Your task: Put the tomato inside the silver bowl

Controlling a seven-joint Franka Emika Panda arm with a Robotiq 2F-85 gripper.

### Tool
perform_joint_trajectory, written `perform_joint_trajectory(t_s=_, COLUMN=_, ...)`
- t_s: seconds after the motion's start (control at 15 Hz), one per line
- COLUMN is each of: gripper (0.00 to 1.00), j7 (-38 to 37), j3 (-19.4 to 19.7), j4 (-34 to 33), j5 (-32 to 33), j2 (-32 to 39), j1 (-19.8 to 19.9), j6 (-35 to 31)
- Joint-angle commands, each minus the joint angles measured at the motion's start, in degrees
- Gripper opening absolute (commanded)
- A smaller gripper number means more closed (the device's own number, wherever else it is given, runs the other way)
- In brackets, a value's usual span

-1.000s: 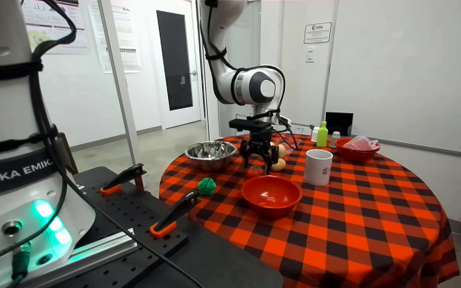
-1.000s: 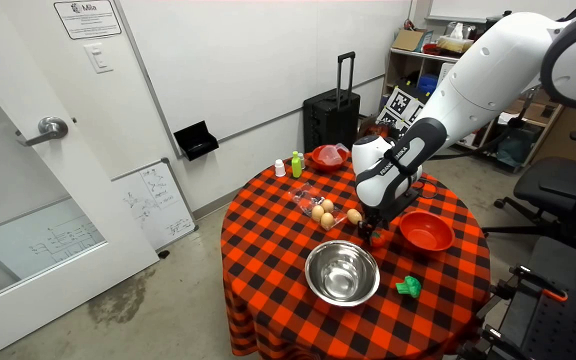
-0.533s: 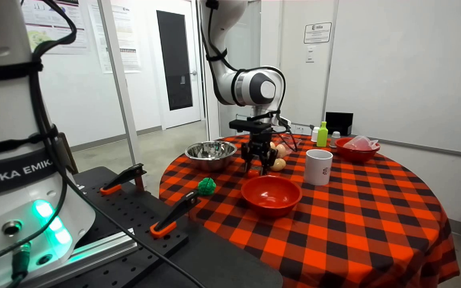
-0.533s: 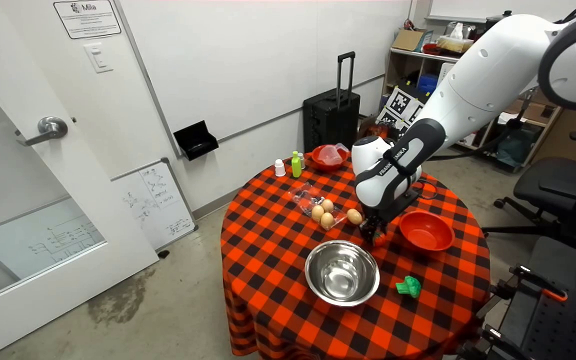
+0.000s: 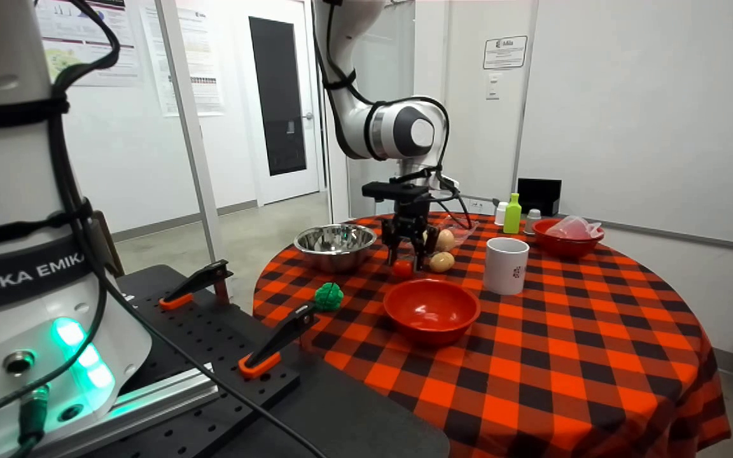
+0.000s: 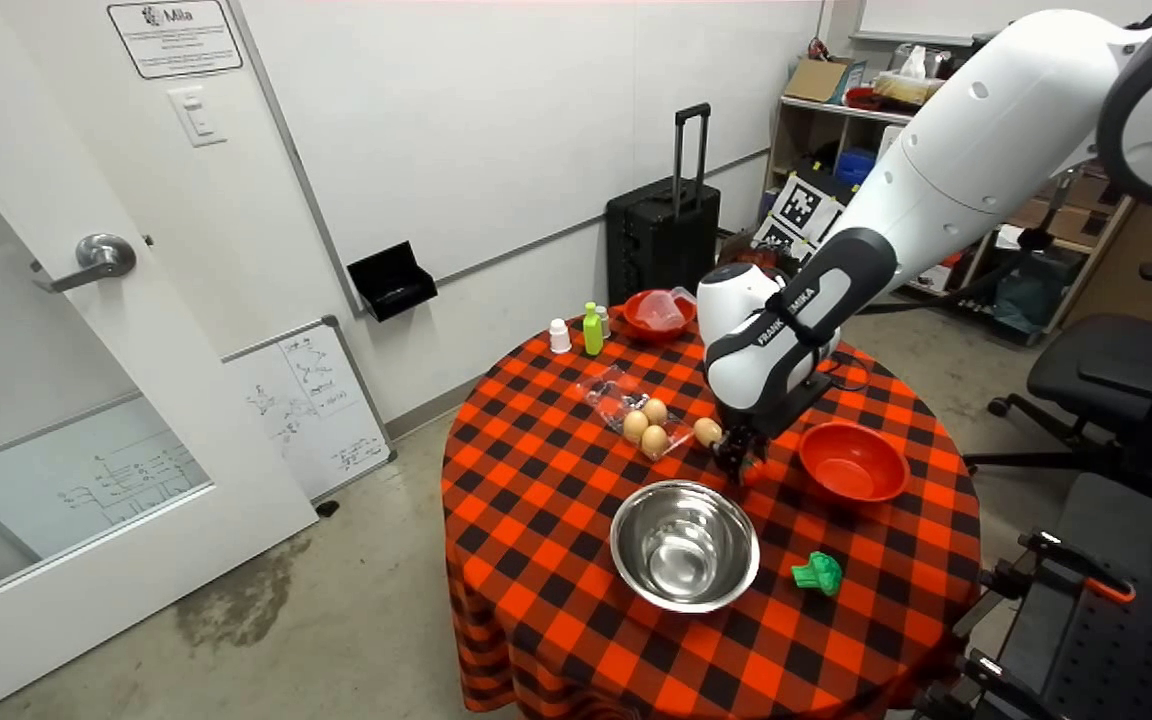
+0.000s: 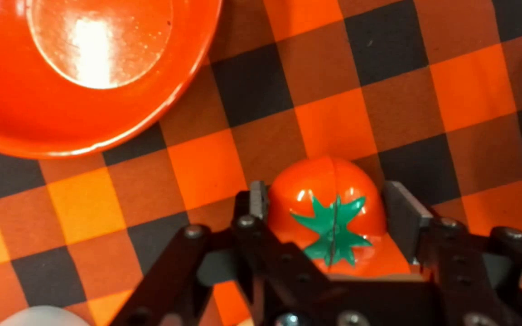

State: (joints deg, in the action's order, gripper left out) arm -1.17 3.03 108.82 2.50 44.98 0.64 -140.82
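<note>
The tomato [image 7: 329, 181], red with a green leaf star, sits between the two finger pads [image 7: 408, 217] in the wrist view. My gripper [image 7: 326, 210] is shut on it. In an exterior view the tomato [image 5: 403, 269] hangs low under the gripper [image 5: 405, 263], seemingly just above the cloth. Another angle shows the tomato [image 6: 754, 472] partly covered by the dark fingers. The silver bowl [image 6: 684, 560], shiny and with nothing inside, stands on the table close beside the gripper; it appears in both exterior views, here too as the silver bowl [image 5: 336, 259].
A red bowl [image 7: 84, 113] stands close to the tomato on the side away from the silver bowl. Nearby are an egg [image 6: 707, 432], several eggs in clear packaging, a green broccoli [image 6: 818, 573] and a white mug [image 5: 506, 266]. Bottles and another red bowl [image 6: 658, 318] stand further off.
Over the last second the jaws have come together on the tomato. Since half a second ago the gripper has risen slightly, and the tomato has come up with it.
</note>
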Motion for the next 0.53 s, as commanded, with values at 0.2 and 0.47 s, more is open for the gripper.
perform_joint_trajectory(t_s=0.2, gripper=0.38, j7=-5.10, j3=3.12, j4=5.46, j5=7.41, j2=-9.63, j1=-6.80, j6=1.56)
perform_joint_trajectory(t_s=0.47, gripper=0.38, j7=-0.89, j3=0.59, j4=6.53, j5=10.57, j2=-13.10, j1=-7.32, j6=2.05)
